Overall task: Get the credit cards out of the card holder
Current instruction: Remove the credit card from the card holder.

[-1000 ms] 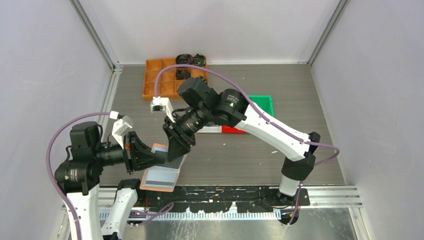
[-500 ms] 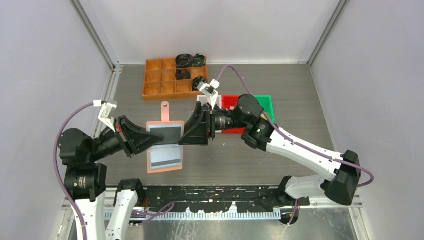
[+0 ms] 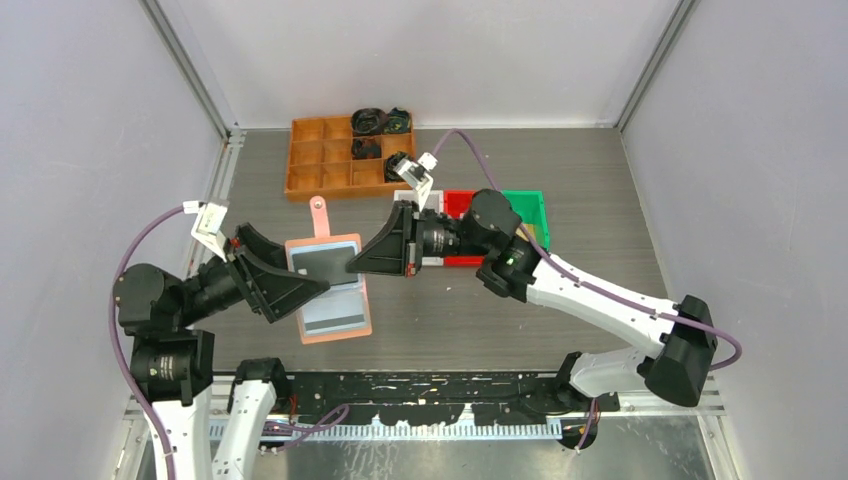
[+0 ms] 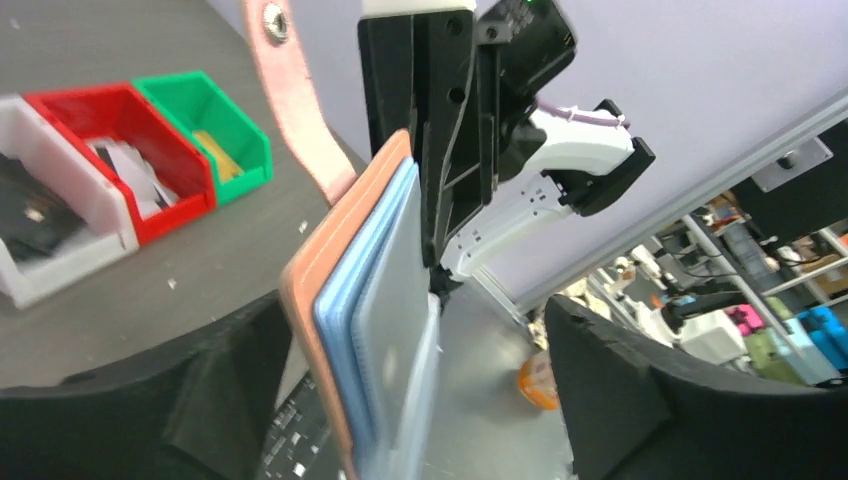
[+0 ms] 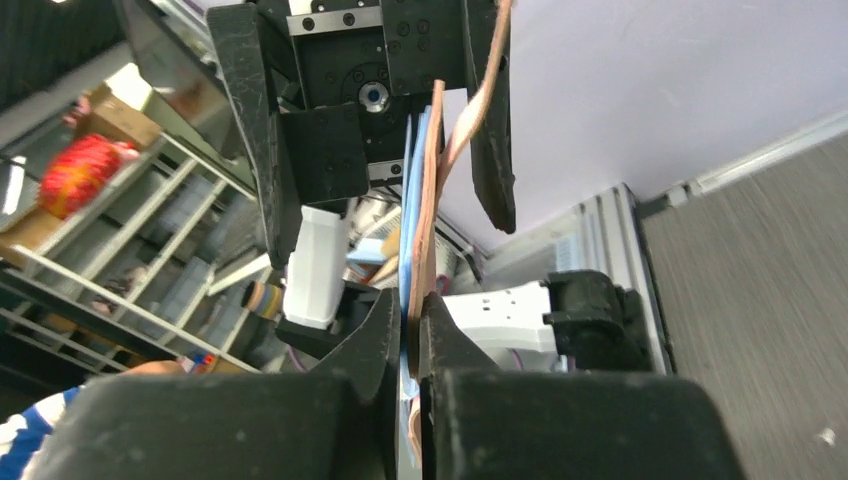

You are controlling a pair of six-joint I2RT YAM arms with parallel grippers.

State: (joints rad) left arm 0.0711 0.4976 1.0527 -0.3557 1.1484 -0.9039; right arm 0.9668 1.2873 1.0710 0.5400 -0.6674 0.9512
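The salmon-pink card holder hangs unfolded above the table between both arms, its strap tab pointing to the far side. A dark credit card sits in its upper pocket and a whitish one with a dark stripe in the lower blue pocket. My right gripper is shut on the holder's right edge; the right wrist view shows the pink cover pinched between its fingers. My left gripper stands wide open around the holder's left edge.
An orange compartment tray with black coiled bundles stands at the back. White, red and green bins sit behind the right arm. The table's front rail lies just below the holder.
My left gripper has opened and let go of the holder's left edge. My right gripper has shut on its right edge. The holder has tilted and shifted slightly toward the back.
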